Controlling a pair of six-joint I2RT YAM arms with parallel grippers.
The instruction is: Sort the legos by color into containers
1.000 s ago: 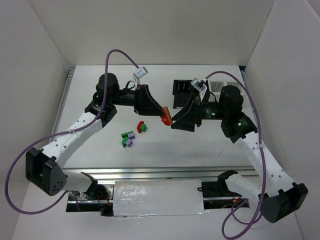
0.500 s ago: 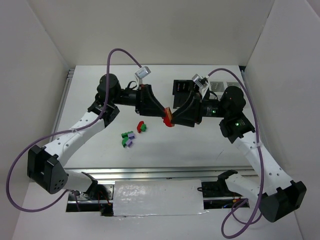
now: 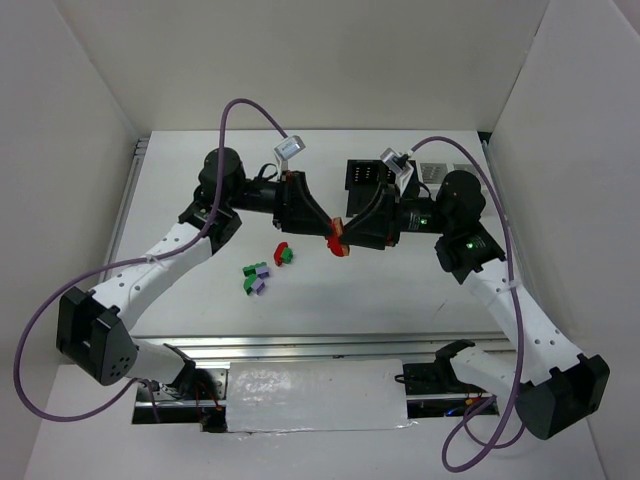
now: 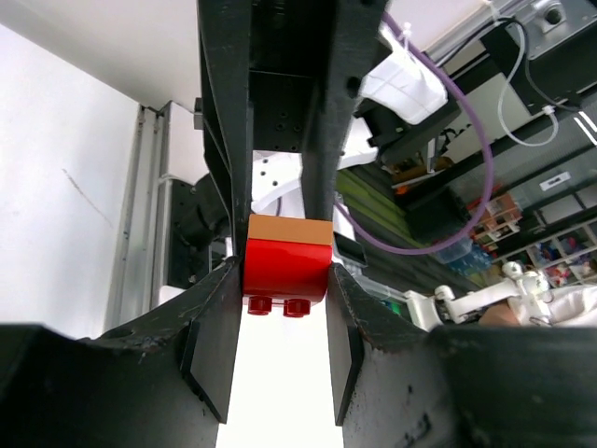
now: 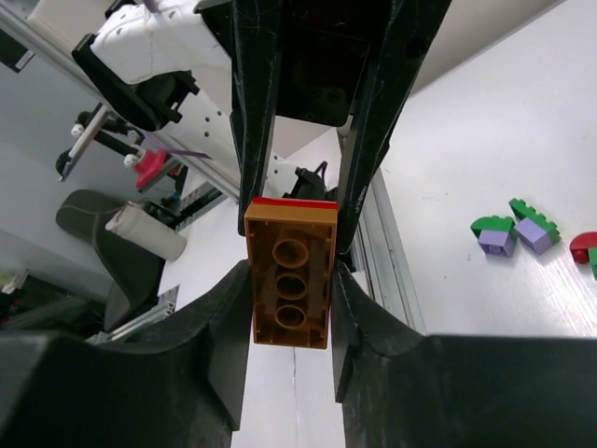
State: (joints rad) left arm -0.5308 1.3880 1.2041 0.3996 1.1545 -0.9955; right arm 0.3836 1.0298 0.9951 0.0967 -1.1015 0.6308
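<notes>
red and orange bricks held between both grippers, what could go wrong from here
1. The right gripper pinches only the thin orange brick, so it may slip off when pulled.
2. The left gripper holds the red brick near its fingertips; a twist could drop the stuck pair onto the table.

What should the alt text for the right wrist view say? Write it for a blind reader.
A brown-orange lego, hollow underside facing the camera, is clamped in the right gripper, stuck to a red lego held by the left gripper opposite. Loose green and purple legos lie on the white table at right.
</notes>
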